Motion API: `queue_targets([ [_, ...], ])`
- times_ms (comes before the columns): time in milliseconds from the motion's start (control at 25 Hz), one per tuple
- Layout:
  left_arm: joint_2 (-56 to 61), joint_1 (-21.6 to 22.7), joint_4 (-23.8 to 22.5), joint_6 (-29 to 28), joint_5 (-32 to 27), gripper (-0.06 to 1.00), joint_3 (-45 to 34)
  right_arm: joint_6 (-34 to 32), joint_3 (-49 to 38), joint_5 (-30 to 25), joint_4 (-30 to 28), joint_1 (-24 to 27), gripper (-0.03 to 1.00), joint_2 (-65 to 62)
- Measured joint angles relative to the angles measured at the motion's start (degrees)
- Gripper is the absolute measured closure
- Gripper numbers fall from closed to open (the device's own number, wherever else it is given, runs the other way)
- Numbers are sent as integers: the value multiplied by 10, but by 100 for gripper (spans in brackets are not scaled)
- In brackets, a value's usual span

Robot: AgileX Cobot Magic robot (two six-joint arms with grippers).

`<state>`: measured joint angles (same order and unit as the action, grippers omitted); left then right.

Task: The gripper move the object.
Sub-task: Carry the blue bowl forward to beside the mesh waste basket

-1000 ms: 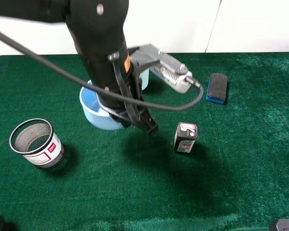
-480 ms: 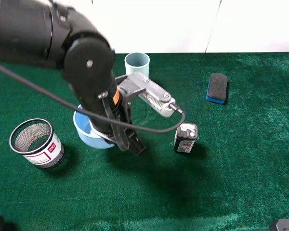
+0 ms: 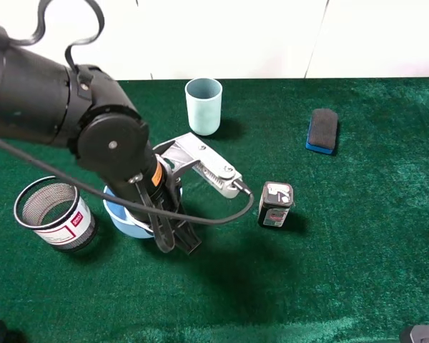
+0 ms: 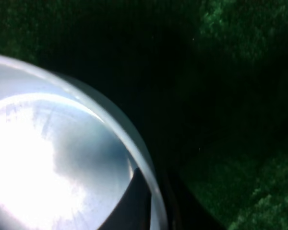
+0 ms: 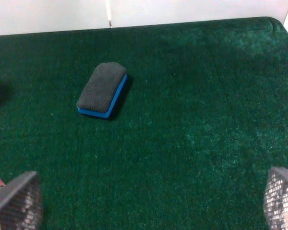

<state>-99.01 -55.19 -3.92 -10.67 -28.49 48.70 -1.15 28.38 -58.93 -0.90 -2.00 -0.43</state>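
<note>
The light blue shallow bowl (image 3: 121, 216) sits on the green cloth, just right of the mesh cup and mostly hidden under my left arm. My left gripper (image 3: 176, 239) is shut on the bowl's near-right rim. In the left wrist view one dark finger (image 4: 133, 203) lies inside the whitish bowl (image 4: 48, 163) and the other outside the rim. My right gripper (image 5: 149, 211) is open and empty, its two mesh-padded fingertips (image 5: 17, 201) wide apart above the cloth. It barely shows at the front right corner of the exterior view (image 3: 422, 334).
A black wire-mesh cup (image 3: 53, 212) stands left of the bowl. A pale teal cup (image 3: 204, 105) stands at the back. A small black box (image 3: 275, 204) stands right of the left gripper. A blue-and-black eraser (image 3: 322, 130) lies at the back right, also in the right wrist view (image 5: 102, 88).
My left arm has moved toward the front left, carrying the bowl from beside the teal cup to next to the mesh cup. The teal cup is now uncovered. The right arm has not moved.
</note>
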Motion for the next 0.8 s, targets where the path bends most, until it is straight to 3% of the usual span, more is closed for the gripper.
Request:
queue_targets([
  [240, 0, 0, 0, 0, 39, 91, -37, 0, 0, 0, 0, 0, 28, 0],
  [800, 0, 0, -1, -2, 68, 90, -70, 0, 0, 0, 0, 0, 28, 0],
])
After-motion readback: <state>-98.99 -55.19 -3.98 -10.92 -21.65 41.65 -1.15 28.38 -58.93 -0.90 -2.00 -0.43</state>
